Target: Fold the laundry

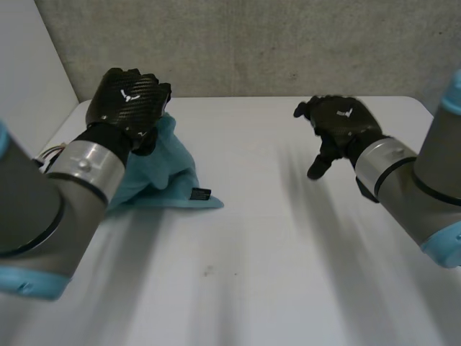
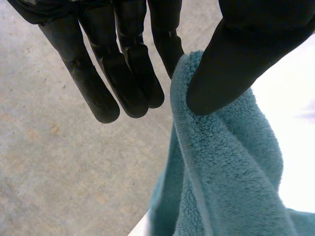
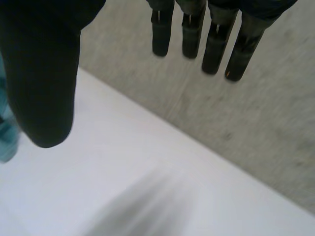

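**Left arm (image 1: 50, 209) foremost; left robot hand (image 1: 130, 101) pinches teal terry-cloth towel (image 1: 162, 169); right robot hand (image 1: 340, 119) spread, empty**

Left arm: grey joint, light-blue cap. It comes in over the near left corner of the white tabletop (image 1: 274, 238) and reaches toward the far left corner. The left robot hand is near that far left corner, with the back of the hand toward the head camera.

Left wrist view: the thumb (image 2: 231, 64) tip is pressed onto a raised fold of the towel, and the fold is caught between the thumb and the finger next to it. The other fingers (image 2: 113, 83) are straight, close together and clear of the cloth. So it is a pinch on the towel's top fold. Cannot tell which edge or corner of the towel that fold is.

Towel: it drapes down from the pinch in a tent shape. Its lower edge lies flat on the tabletop, by the left edge and toward the far left corner. A small black label (image 1: 200, 193) sits at the lower corner that points toward the tabletop's middle. Part of the towel is hidden behind the left forearm.

Right robot hand: near the far edge, right of the middle, well apart from the towel. Right wrist view: fingers (image 3: 216, 44) straight and slightly apart, thumb (image 3: 44, 73) stretched away from them, nothing between them. A sliver of the teal towel shows just past the thumb.

Right arm (image 1: 425, 173): grey with a light-blue cap, comes in over the right edge.

A rough grey wall (image 1: 274, 43) stands behind the far edge.
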`<action>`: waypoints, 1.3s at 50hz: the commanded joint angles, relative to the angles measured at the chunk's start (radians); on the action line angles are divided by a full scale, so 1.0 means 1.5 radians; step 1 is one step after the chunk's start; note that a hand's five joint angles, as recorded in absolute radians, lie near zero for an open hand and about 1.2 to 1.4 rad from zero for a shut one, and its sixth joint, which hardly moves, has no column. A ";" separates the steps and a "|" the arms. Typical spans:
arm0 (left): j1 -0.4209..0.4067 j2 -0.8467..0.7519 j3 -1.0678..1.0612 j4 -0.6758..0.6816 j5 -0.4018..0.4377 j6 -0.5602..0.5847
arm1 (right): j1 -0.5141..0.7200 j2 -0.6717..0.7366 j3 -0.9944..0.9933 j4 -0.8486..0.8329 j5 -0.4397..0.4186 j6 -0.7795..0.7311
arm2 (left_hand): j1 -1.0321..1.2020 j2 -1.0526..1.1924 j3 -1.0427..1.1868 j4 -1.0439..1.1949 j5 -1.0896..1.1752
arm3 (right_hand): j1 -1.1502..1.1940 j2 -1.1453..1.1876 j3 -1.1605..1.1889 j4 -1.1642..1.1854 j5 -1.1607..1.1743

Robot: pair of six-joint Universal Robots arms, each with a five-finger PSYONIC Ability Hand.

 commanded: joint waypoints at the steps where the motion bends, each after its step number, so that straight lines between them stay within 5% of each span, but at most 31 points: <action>1: -0.018 0.148 -0.048 -0.081 0.004 0.002 | -0.005 0.100 -0.094 0.039 -0.058 0.025 | 0.181 0.132 0.137 0.134 0.177 | -0.101 -0.127 -0.134 -0.133 -0.132; 9: -0.086 0.271 -0.052 -0.201 0.008 0.002 | 0.000 0.205 -0.275 0.062 -0.215 0.120 | 0.181 0.132 0.137 0.134 0.177 | -0.100 -0.126 -0.133 -0.132 -0.131; 20: -0.159 0.279 -0.077 -0.265 0.004 0.003 | 0.080 0.398 -0.491 0.199 -0.436 0.140 | 0.181 0.132 0.137 0.134 0.177 | -0.100 -0.126 -0.133 -0.132 -0.131; 29: -0.156 0.279 -0.102 -0.266 0.001 0.002 | 0.140 0.446 -0.515 0.277 -0.488 0.076 | 0.181 0.132 0.137 0.134 0.177 | -0.028 -0.054 -0.061 -0.060 -0.059; 31: -0.154 0.278 -0.104 -0.264 0.001 0.002 | 0.140 0.444 -0.520 0.294 -0.489 0.054 | 0.181 0.132 0.137 0.134 0.177 | 0.054 0.028 0.021 0.022 0.023; 32: -0.152 0.278 -0.104 -0.264 0.001 0.003 | 0.137 0.440 -0.534 0.309 -0.489 0.038 | 0.181 0.132 0.137 0.134 0.177 | 0.215 0.189 0.182 0.184 0.184; 34: -0.144 0.278 -0.104 -0.264 0.002 0.003 | 0.137 0.437 -0.542 0.315 -0.487 0.033 | 0.181 0.132 0.137 0.134 0.177 | 0.293 0.267 0.260 0.262 0.262; 35: -0.136 0.276 -0.104 -0.263 0.003 0.003 | 0.137 0.433 -0.567 0.329 -0.482 0.029 | 0.181 0.132 0.137 0.134 0.177 | 0.592 0.566 0.558 0.560 0.560; 36: -0.124 0.275 -0.103 -0.262 0.005 0.003 | 0.136 0.430 -0.578 0.332 -0.478 0.030 | 0.181 0.132 0.137 0.134 0.177 | 0.712 0.686 0.679 0.681 0.681; 42: -0.073 0.269 -0.089 -0.248 0.009 0.000 | 0.093 0.388 -0.598 0.327 -0.400 0.039 | 0.181 0.132 0.137 0.134 0.177 | 0.713 0.687 0.680 0.682 0.682; 47: -0.038 0.256 -0.075 -0.217 0.016 -0.002 | 0.055 0.299 -0.476 0.226 -0.156 0.056 | 0.181 0.132 0.137 0.134 0.177 | 0.713 0.687 0.680 0.682 0.682; 51: -0.023 0.236 -0.072 -0.186 0.028 -0.003 | 0.012 0.117 -0.283 0.122 -0.063 0.051 | 0.181 0.132 0.137 0.134 0.177 | 0.713 0.687 0.680 0.682 0.682; 58: -0.013 0.196 -0.073 -0.152 0.033 -0.005 | 0.001 -0.038 -0.031 0.149 -0.041 -0.064 | 0.181 0.132 0.137 0.134 0.177 | 0.713 0.687 0.680 0.682 0.682; 65: -0.012 0.131 -0.073 -0.128 0.033 -0.004 | 0.056 -0.104 0.067 0.243 -0.052 -0.171 | 0.181 0.132 0.137 0.134 0.177 | 0.713 0.687 0.680 0.682 0.682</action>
